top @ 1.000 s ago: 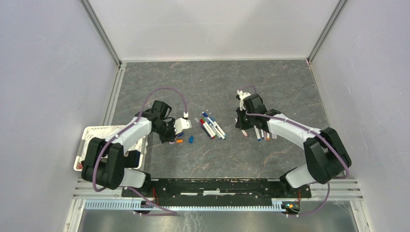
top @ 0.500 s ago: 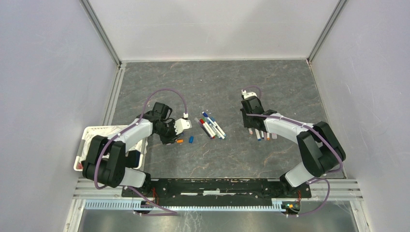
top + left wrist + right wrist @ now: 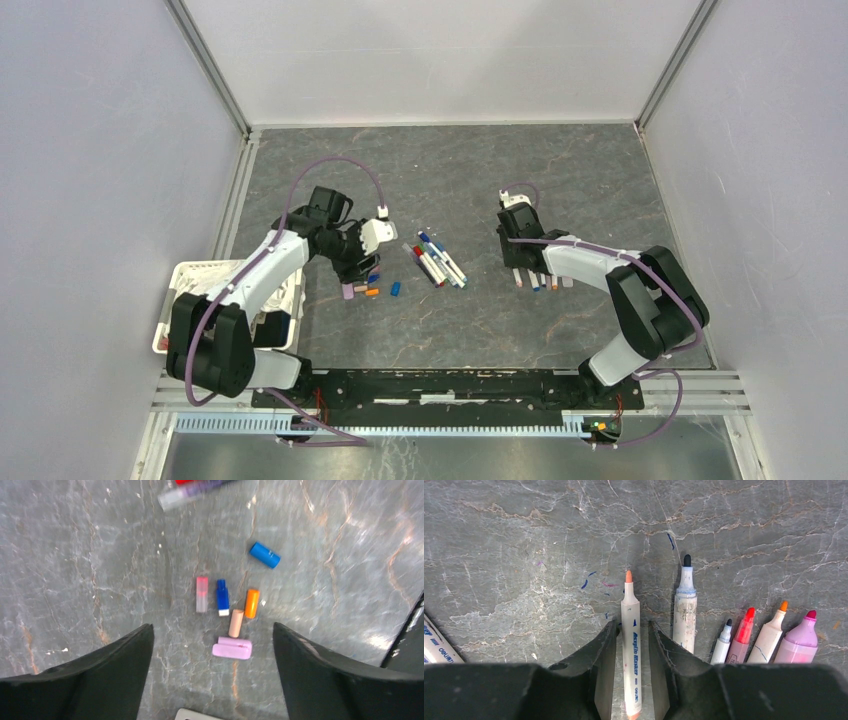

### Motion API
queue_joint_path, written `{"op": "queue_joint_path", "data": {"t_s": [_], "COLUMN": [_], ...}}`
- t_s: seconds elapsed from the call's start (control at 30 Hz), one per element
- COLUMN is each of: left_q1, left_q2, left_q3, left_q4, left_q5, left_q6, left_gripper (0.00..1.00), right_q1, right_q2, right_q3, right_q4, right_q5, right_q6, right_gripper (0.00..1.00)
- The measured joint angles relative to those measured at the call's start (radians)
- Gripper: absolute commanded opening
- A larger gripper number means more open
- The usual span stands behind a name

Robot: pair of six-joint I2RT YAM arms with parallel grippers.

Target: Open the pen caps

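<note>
My left gripper [image 3: 212, 626] hangs open above a small cluster of loose pen caps on the table: a lilac cap [image 3: 232, 648], a peach one [image 3: 236, 623], an orange one [image 3: 251, 603], a dark blue one [image 3: 222, 597], a pinkish one [image 3: 201, 594] and a blue one [image 3: 265, 555] further off. My right gripper [image 3: 633, 625] is open. An uncapped white pen with a peach tip [image 3: 630, 605] lies between its jaws, with a thin gap on each side. Beside it lie several more uncapped pens [image 3: 685, 612]. A pile of capped pens [image 3: 435, 262] lies mid-table.
A white basket [image 3: 190, 280] stands at the left table edge, beside my left arm. Grey side walls and metal rails enclose the stone-patterned table [image 3: 440, 170]. The row of uncapped pens [image 3: 542, 280] lies just under my right gripper [image 3: 515, 255].
My left gripper has opened and the peach cap now lies on the table by the other caps. My right gripper has come down beside the pen row and its jaws have parted from the peach-tipped pen.
</note>
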Motion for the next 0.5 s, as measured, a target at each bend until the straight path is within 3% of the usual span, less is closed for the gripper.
{"op": "queue_joint_path", "data": {"t_s": [0.27, 0.5], "left_q1": [0.000, 0.000], "left_q2": [-0.042, -0.101], "left_q3": [0.200, 0.314], "left_q4": [-0.093, -0.029], "left_q5": [0.071, 0.016], "left_q6": [-0.085, -0.246], "left_gripper": [1.00, 1.00], "right_q1": [0.025, 0.109], "right_q2": [-0.050, -0.047], "right_q3": [0.030, 0.113], "right_q4": [-0.023, 0.000], "right_q5": [-0.020, -0.120], "right_q6": [0.006, -0.017], "right_gripper": [0.36, 0.35]}}
